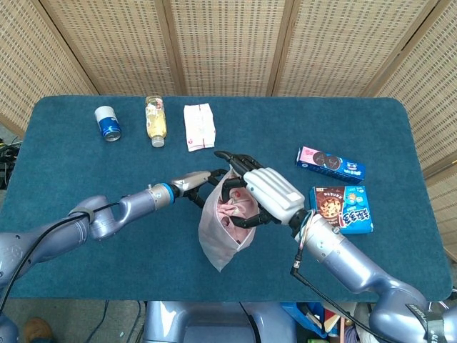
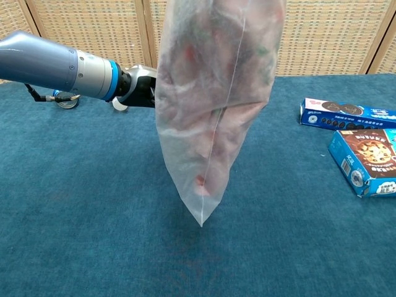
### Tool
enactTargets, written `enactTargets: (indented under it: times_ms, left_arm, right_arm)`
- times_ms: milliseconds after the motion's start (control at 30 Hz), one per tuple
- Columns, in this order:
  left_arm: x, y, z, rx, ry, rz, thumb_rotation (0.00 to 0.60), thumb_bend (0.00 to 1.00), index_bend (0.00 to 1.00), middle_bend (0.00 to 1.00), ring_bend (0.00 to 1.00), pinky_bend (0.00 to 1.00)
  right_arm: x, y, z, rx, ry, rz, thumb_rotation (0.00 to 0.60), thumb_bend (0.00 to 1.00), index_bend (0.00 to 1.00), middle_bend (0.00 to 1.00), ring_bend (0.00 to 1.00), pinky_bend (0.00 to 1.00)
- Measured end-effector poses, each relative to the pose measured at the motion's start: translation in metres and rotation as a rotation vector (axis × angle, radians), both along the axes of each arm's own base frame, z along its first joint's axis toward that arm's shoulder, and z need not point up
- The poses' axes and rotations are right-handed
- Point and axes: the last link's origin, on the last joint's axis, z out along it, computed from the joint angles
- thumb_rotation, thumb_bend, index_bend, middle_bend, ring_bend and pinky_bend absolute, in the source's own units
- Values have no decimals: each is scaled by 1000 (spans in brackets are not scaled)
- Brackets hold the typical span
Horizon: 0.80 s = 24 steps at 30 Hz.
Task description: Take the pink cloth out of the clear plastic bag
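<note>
Bag: clear plastic bag [image 1: 223, 232] hangs mid-frame, long axis vertical, mouth up.
Cloth: crumpled pink cloth [image 1: 235, 211] inside, beneath the opening.
Right hand [image 1: 265, 194]: grips the rim.
Left hand [image 1: 200, 182]: beside the bag's left side, well below the mouth; finger pose unclear.

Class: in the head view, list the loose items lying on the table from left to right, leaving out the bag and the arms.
Can → bottle → white packet → pink-and-blue cookie box → blue cookie box.
</note>
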Motion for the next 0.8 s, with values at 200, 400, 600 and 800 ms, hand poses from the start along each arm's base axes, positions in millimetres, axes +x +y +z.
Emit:
enactTargets:
  times_ms: [200, 400, 600, 800]
  left_arm:
    - [0, -1, 0, -2, 0, -1, 600, 464, 607, 0, 0, 0]
    - [-1, -1, 0, -1, 3, 2, 600, 550, 669, 0, 0, 0]
    - [-2, 0, 0, 7, -4, 8, 600, 606, 738, 0, 0, 0]
    - [-3, 2, 2, 19, -7, 12, 600, 665, 796, 0, 0, 0]
  right_arm:
    - [0, -1, 0, -2, -2, -2, 600, 719, 733, 0, 0, 0]
    - [0, -1, 1, -3, -3, -5, 600, 718, 733, 0, 0, 0]
    - [-2, -2, 1, -6, -2, -10, 600, 719, 733, 0, 0, 0]
    - [-5, -2, 3, -9, -3, -14, 600, 719, 733, 0, 0, 0]
